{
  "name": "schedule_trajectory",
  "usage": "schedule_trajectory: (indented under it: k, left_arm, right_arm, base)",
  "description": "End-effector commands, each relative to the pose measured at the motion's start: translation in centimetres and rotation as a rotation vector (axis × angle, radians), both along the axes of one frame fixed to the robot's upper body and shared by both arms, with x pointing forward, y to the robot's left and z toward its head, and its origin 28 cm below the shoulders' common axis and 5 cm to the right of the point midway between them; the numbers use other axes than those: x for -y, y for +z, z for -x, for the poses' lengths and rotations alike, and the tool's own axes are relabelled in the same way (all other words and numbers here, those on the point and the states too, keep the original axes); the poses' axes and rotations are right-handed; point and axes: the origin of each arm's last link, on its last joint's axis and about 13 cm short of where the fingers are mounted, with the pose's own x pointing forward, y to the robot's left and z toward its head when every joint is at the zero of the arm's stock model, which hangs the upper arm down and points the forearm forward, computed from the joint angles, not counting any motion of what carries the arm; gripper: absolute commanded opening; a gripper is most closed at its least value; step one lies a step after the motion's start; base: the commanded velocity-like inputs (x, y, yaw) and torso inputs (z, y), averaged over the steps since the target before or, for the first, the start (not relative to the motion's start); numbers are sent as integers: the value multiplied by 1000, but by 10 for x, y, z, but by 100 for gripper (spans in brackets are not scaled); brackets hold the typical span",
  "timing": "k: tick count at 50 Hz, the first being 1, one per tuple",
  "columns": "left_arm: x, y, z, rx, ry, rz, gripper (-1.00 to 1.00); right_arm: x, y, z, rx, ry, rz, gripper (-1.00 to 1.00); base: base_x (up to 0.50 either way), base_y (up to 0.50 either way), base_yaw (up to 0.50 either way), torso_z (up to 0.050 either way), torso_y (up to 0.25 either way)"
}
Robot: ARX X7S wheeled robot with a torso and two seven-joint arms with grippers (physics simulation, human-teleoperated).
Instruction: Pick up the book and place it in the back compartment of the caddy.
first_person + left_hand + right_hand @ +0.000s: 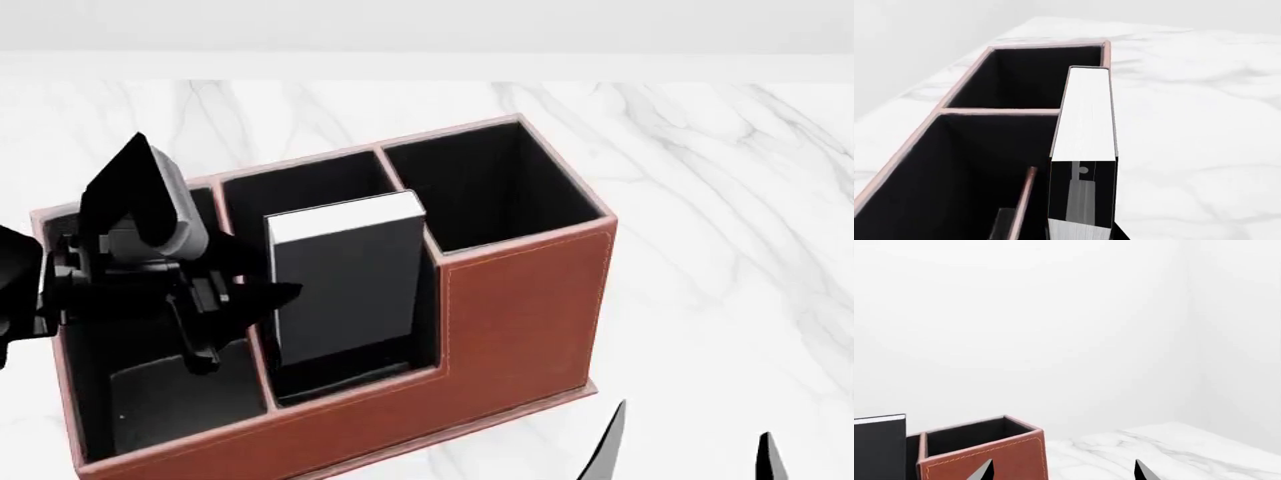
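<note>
One book (350,285) is held upright over the caddy (521,300)'s low-walled back compartment (340,380); left gripper (220,310) jaws still closed on it, right gripper (681,455) jaws spread, empty; lower it into the compartment, then release it.

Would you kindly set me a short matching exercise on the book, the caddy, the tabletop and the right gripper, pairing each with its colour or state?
Things:
1. book
2. caddy
3. tabletop
4. right gripper

Descriptions:
A. white marble with grey veins
B. open, fingertips apart, holding nothing
C. black covers, white page edges, held upright over a cell
D. reddish-brown outside, black inside

Pairs: 1-C, 2-D, 3-A, 4-B
</note>
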Motion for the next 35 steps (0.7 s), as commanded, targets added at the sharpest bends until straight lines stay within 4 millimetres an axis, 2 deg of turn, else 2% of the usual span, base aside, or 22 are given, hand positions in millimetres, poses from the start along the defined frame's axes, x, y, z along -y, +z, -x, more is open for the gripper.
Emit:
schedule_trajectory:
  k: [1,5,6,22,35]
  left_arm:
    - [3,8,-3,38,9,53,-100]
    - [3,6,-4,21,22,48,-100]
    - [2,5,-5,12,30,51,100]
    - [2,5,-4,11,45,58,100]
    - [2,6,5,15,28,56,100]
  right_arm:
    - [0,0,0,0,-1,-1,100]
    - [0,0,0,0,0,-1,100]
    - [0,0,0,0,-1,-2,100]
    - [0,0,1,0,2,-1,100]
    - [-3,-3,-1,-10,11,6,100]
  base:
    - [0,0,0,0,0]
    - [0,0,0,0,0]
    - [0,0,0,0,10]
    - [0,0,0,0,0]
    - [0,0,0,0,0]
